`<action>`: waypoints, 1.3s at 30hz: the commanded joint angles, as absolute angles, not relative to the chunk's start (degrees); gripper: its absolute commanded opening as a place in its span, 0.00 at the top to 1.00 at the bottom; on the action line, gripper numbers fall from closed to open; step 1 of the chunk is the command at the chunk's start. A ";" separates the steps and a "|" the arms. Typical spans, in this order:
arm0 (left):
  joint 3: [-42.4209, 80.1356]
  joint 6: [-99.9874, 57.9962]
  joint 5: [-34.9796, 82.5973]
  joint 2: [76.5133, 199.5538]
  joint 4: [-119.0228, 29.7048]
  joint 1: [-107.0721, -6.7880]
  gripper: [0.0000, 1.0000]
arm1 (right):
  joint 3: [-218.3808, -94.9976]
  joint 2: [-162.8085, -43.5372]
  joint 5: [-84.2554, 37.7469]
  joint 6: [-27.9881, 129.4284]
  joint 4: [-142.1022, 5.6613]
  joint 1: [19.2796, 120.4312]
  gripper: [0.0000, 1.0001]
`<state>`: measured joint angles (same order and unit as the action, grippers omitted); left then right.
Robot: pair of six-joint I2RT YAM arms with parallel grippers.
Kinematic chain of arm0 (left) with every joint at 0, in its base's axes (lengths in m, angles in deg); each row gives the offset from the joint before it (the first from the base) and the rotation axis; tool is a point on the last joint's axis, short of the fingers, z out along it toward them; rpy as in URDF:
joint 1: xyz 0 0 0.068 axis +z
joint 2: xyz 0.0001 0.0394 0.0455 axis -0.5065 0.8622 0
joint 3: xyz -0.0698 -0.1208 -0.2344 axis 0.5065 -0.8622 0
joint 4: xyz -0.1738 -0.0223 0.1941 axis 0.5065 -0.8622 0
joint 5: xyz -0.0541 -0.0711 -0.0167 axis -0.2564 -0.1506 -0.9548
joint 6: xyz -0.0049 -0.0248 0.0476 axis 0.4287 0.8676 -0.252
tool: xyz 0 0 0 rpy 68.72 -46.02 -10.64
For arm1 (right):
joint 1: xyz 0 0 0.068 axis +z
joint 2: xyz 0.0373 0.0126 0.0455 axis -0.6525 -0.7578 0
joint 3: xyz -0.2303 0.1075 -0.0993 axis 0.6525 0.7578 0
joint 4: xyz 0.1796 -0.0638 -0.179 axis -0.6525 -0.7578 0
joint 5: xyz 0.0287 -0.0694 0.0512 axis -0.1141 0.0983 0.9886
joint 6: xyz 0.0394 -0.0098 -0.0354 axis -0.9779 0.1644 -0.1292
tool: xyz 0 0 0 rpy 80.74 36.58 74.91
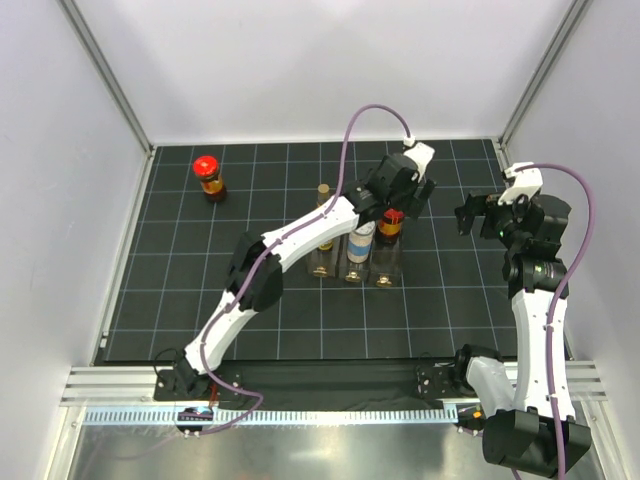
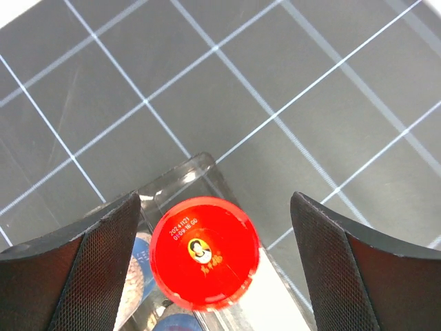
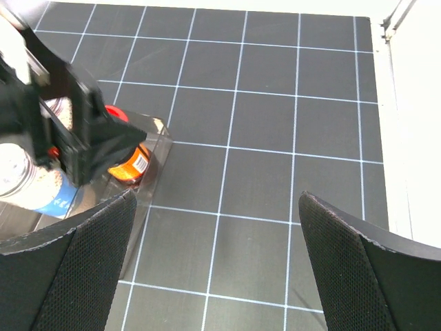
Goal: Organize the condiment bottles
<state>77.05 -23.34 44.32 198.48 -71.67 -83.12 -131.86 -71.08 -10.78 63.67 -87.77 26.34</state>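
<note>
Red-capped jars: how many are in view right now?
2. One red-capped jar stands alone at the far left of the mat; the other sits in the rack's right-end slot, under the left tool.

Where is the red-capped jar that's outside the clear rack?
In the overhead view the red-capped jar stands alone at the far-left corner of the mat, well apart from the rack.

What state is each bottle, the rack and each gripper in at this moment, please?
racked red-capped jar: upright in an end slot, not gripped.
loose red-capped jar: upright on the mat, outside the rack.
white blue-labelled bottle: upright, middle slot.
brown-capped slim bottle: upright, other end slot, partly hidden.
rack: holds three bottles.
left gripper: open, straddling the racked jar's cap.
right gripper: open, empty.
</note>
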 commanded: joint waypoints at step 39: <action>27.36 0.65 43.23 163.16 -65.22 -33.77 0.06 | -131.68 -74.39 14.46 76.26 -92.32 26.05 0.00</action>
